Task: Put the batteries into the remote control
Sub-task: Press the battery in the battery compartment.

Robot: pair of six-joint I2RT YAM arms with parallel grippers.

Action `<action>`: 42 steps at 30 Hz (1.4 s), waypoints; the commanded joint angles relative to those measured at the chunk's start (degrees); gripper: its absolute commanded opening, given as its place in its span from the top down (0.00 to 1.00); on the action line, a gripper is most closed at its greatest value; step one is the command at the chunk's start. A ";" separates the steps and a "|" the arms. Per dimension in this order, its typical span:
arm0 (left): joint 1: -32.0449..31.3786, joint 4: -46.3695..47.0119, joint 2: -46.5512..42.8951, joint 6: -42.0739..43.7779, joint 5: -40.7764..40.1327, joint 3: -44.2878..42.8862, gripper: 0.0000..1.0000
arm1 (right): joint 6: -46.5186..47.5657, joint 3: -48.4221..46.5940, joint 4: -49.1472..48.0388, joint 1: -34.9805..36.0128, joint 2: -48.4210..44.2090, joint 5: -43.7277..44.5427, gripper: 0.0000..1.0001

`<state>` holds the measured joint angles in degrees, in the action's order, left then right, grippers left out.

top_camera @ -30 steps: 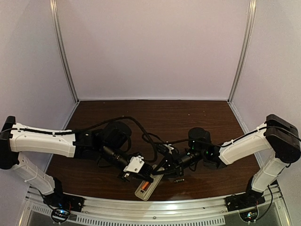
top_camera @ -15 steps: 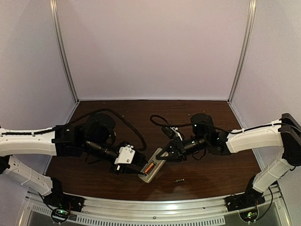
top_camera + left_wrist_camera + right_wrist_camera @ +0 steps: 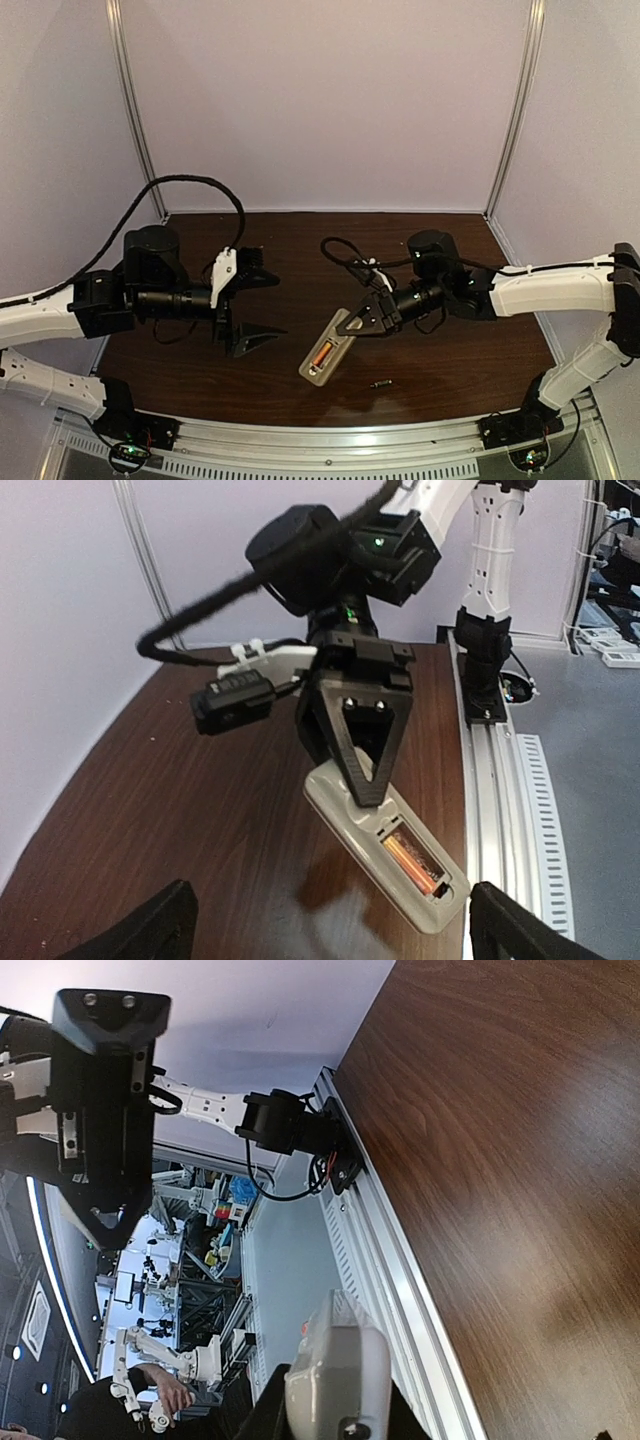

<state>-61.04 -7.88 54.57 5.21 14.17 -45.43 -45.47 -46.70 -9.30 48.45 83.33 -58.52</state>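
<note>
Two batteries.
Top view: orange battery [image 3: 322, 354] sits in remote [image 3: 333, 340]; dark battery [image 3: 380, 383] lies loose on table [image 3: 450, 370]. My left claw [image 3: 262, 306] is spread wide and empty; my right claw [image 3: 353, 324] pinches remote's far end.
Left wrist: a free slot seems to remain beside the orange battery.
Right wrist: remote is aslant, so I should hold it steady while my left claw fetches the dark battery.

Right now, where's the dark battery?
In the top view the dark battery lies loose on the table near the front edge, just right of the remote control and its lower end.
</note>
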 commanded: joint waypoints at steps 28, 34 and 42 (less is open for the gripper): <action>0.38 3.87 18.47 -7.58 18.08 -2.43 0.44 | -1.63 -2.21 -2.56 1.32 -0.54 -1.88 1.00; 0.31 4.70 19.44 -8.43 18.43 -2.56 0.46 | -1.57 -2.08 -2.65 1.63 -0.58 -1.78 1.00; 0.31 4.47 20.98 -9.15 17.08 -2.69 0.59 | -2.05 -2.17 -3.13 1.83 -0.89 -1.74 1.00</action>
<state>-60.69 -6.09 74.11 -3.53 31.40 -46.41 -46.89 -48.42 -9.02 49.74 82.72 -59.81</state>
